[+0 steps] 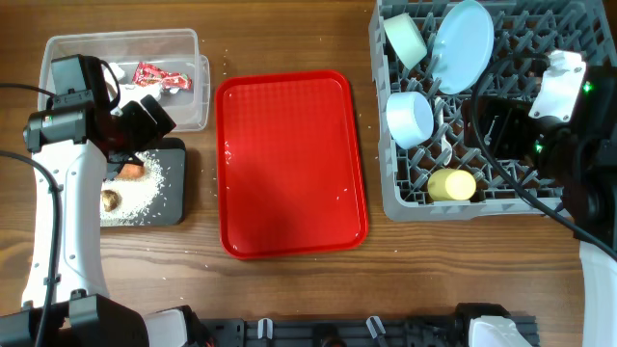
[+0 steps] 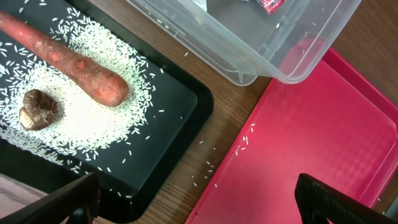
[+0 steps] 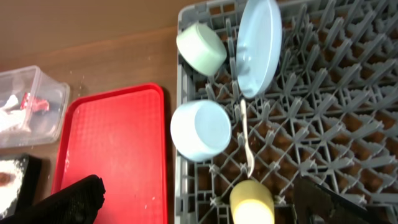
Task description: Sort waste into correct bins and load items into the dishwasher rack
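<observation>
A wooden table (image 1: 289, 39) fills the overhead view from edge to edge. Its top is a warm mid-brown with darker grain streaks running left to right (the same wood shows in both wrist views). The bare surface shows most plainly at 12 o'clock and in a strip toward 6 o'clock, where a black rail (image 1: 328, 333) with pale fittings lies along the near edge. The light is even and soft, the shadows faint.
</observation>
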Tool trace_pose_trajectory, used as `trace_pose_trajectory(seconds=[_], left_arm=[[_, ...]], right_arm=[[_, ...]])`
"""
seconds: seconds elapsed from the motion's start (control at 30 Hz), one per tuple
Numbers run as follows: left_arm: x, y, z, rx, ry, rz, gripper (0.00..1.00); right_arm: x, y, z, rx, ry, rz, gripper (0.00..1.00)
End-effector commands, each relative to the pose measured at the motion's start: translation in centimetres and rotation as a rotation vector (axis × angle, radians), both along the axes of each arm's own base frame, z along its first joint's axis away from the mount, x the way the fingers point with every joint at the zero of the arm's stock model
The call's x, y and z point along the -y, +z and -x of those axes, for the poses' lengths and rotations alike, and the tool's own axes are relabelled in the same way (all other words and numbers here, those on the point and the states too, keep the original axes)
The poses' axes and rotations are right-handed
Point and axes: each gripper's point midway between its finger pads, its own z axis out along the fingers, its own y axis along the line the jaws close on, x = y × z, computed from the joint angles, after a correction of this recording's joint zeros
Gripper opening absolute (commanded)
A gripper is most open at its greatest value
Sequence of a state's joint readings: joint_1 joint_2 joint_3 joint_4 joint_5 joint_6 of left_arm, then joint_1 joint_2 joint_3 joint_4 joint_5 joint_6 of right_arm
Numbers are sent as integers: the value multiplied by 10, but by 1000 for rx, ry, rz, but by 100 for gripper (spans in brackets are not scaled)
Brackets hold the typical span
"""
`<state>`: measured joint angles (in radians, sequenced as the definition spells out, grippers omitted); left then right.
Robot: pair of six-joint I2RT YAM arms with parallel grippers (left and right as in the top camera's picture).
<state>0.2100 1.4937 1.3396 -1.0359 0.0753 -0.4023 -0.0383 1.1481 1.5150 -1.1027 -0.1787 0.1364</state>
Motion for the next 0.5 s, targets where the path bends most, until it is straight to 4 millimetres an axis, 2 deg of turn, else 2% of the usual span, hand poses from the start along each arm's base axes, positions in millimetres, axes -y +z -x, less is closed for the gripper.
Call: trace_pose_trajectory(seconds=[0.0, 0.13, 0.23, 0.33, 0.37, 0.4, 0.47], left_arm=[[-2, 8, -1, 24, 7, -10, 100], [-2, 8, -1, 24, 7, -10, 100], [-2, 8, -1, 24, 7, -10, 100], [-2, 8, -1, 24, 7, -10, 100], [-2, 8, -1, 24, 7, -10, 100], [-2, 8, -1, 24, 7, -10, 100], [-2, 8, -1, 24, 7, -10, 100]], right_arm=[[4, 9, -7, 48, -18, 22, 100], [22, 12, -17, 141, -95, 89, 100], [27, -4, -11, 264, -127, 105, 100], [26, -42, 4, 430, -149, 68, 100], [25, -58, 11, 475, -160, 48, 100], [24, -85, 21, 511, -174, 15, 100], [16, -113, 32, 562, -147, 7, 100]])
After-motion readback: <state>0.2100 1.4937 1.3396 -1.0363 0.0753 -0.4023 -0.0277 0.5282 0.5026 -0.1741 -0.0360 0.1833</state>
